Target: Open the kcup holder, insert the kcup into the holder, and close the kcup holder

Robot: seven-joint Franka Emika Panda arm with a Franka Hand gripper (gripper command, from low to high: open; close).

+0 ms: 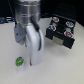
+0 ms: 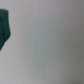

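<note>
Black kcup holder [image 1: 61, 31] with pods on top, green-topped kcup [image 1: 19, 61] on table, well apart

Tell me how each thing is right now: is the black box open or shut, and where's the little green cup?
kcup holder: on the table at the exterior view's right, drawer shut, pods showing in its slots.
kcup: lying loose on the table, apart from the holder, not held.
tool: hanging above the table beside the kcup; open or shut cannot be told.
table: white, bearing everything.
</note>
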